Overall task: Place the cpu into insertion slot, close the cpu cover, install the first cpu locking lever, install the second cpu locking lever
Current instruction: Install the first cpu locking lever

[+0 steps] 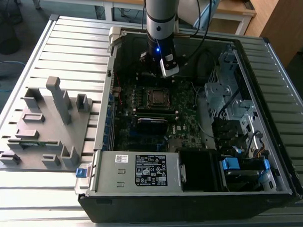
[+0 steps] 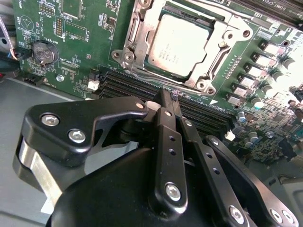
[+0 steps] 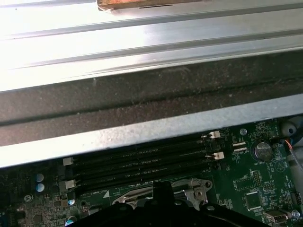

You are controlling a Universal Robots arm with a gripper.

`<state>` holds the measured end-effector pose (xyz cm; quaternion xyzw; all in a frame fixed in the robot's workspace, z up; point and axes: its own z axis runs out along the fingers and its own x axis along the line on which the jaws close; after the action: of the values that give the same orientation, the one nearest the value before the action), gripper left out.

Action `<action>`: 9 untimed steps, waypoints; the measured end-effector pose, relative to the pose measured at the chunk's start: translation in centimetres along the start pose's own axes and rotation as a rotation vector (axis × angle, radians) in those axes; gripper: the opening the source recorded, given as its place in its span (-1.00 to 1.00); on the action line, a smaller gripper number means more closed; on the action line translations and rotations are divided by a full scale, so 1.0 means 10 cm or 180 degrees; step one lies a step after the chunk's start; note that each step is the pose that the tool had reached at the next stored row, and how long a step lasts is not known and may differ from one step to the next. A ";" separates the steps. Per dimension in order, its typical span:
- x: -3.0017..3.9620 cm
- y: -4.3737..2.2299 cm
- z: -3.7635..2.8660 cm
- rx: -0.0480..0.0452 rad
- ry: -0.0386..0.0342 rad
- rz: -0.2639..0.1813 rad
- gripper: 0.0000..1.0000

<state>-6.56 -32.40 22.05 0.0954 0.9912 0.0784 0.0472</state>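
Slatted counter (image 1: 69,46), open case: your cpu (image 2: 182,45) sits in slot (image 2: 142,23), cover (image 2: 215,59) down; levers unclear; claw (image 2: 169,97) pinched shut, empty, beside socket.

Camera positions: one exterior, two wrist.
Exterior view: high, distant, looking down into the open computer case (image 1: 191,120). Both wrist views: close above the motherboard (image 2: 71,42), sharing the memory slots (image 3: 142,163) beside the socket.
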 end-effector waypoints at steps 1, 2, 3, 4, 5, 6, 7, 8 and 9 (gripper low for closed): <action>0.000 0.000 0.000 0.0000 0.0000 0.0000 -0.80; 0.000 0.000 -0.002 0.0001 0.0000 0.0000 -0.80; 0.000 0.000 -0.002 0.0001 0.0000 0.0000 -0.80; 0.000 0.000 -0.002 0.0001 0.0000 0.0000 -0.80; 0.000 0.000 -0.002 0.0001 0.0000 0.0000 -0.80; 0.000 0.000 -0.003 0.0001 0.0000 0.0000 -0.80; 0.000 0.000 -0.003 0.0001 0.0000 0.0000 -0.80; 0.000 0.000 -0.003 0.0001 0.0001 0.0000 -0.80; 0.000 0.000 -0.003 0.0003 0.0004 0.0000 -0.80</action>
<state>-6.56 -32.41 22.09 0.0954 0.9913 0.0780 0.0465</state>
